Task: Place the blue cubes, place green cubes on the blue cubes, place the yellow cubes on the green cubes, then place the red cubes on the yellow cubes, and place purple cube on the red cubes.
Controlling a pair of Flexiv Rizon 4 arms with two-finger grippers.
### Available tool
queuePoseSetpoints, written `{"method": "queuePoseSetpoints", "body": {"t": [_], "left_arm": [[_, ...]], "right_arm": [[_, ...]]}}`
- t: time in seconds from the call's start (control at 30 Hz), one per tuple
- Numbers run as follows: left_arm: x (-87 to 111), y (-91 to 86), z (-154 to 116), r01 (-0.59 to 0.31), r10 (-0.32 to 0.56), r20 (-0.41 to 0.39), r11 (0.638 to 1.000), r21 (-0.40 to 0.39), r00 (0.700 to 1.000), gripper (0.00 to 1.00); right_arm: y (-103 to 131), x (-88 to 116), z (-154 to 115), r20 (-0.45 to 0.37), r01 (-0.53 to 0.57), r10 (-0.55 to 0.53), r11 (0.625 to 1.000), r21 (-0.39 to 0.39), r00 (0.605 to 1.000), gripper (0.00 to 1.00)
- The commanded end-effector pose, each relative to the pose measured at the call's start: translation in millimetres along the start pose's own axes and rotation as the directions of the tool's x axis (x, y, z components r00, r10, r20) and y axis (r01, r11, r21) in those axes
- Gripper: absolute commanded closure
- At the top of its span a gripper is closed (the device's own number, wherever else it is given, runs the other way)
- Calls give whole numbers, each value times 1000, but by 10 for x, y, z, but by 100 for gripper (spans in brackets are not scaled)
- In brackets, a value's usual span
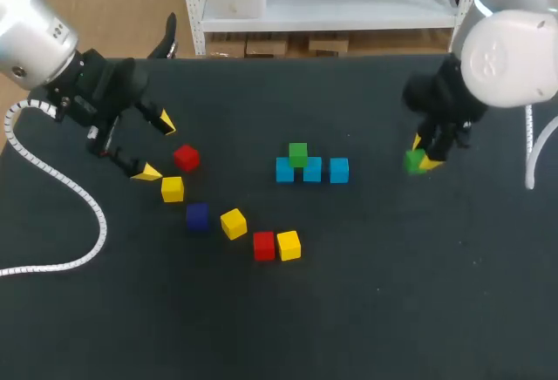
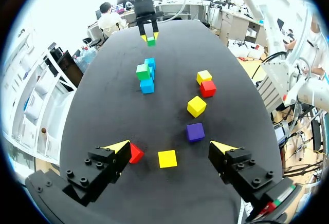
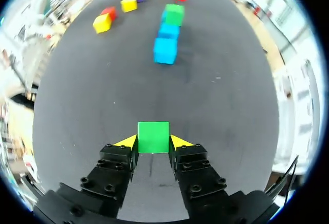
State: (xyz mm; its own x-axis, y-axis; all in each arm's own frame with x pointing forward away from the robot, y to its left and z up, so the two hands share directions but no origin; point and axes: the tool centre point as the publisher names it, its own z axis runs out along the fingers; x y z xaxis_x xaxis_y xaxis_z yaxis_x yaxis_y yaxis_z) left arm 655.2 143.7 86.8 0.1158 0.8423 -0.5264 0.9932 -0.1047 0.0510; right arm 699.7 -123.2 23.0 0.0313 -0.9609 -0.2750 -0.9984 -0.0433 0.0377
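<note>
One green cube (image 3: 153, 137), seemingly light, rigid and smooth, sits pinched by its flat opposite faces in the right gripper (image 3: 153, 141); the left gripper (image 2: 169, 146) gapes, empty

Blue cubes (image 1: 312, 170): three, side by side in a row.
Green cube (image 1: 298, 154): atop the row's left pair.
Second green cube (image 3: 153, 137): gripped by the right hand (image 3: 153, 142).
Yellow cubes (image 1: 233, 223): three, scattered left.
Red cubes (image 1: 186, 157): two; one touched a yellow.
Purple cube (image 1: 197, 216): between two yellows.
</note>
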Motion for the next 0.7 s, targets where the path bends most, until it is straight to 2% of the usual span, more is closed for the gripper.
{"method": "queuePoseSetpoints", "body": {"t": [0.03,0.2,0.3,0.47,0.7], "left_arm": [[14,-8,-2,-4,4,3,1000,-2,1000,0],[14,-8,-2,-4,4,3,1000,-2,1000,0],[14,-8,-2,-4,4,3,1000,-2,1000,0],[14,-8,-2,-4,4,3,1000,-2,1000,0],[14,-8,-2,-4,4,3,1000,-2,1000,0]], "right_arm": [[3,-101,-181,6,-118,118,991,64,993,100],[-114,-389,-254,36,-174,170,976,134,985,100],[-177,-573,-238,69,-176,167,972,154,984,100],[-228,-824,-150,102,-137,124,982,131,987,100],[-249,-1098,-66,83,-89,81,992,94,993,100]]}}
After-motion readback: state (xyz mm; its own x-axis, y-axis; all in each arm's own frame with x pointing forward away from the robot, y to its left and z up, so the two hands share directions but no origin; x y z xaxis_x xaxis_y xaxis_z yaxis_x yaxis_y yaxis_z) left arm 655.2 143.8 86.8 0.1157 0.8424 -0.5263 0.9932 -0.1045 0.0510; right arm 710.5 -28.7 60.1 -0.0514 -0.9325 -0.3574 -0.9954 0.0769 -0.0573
